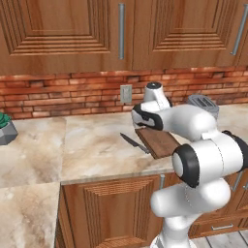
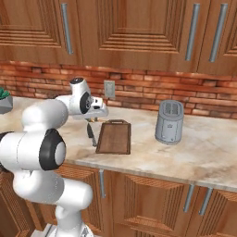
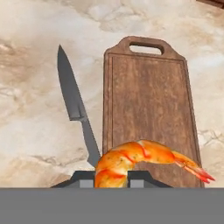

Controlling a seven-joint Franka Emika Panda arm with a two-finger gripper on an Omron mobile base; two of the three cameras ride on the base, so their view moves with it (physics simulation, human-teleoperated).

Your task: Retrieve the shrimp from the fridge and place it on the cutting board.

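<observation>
An orange-pink curved shrimp [image 3: 140, 159] sits between my finger tips, and my gripper [image 3: 112, 177] is shut on it. Below it lies the brown wooden cutting board [image 3: 148, 100] with a handle slot at its far end. In the right base view my gripper [image 2: 94, 119] hangs just above the left edge of the cutting board [image 2: 113, 136] on the marble counter. From the left base view the cutting board [image 1: 160, 141] is partly hidden behind my arm. The fridge is out of view.
A grey knife [image 3: 76, 109] lies on the counter along the board's left side [image 2: 91, 134]. A grey toaster [image 2: 169, 121] stands right of the board. A potted plant [image 1: 5, 128] sits far left. Brick wall and wooden cabinets rise behind.
</observation>
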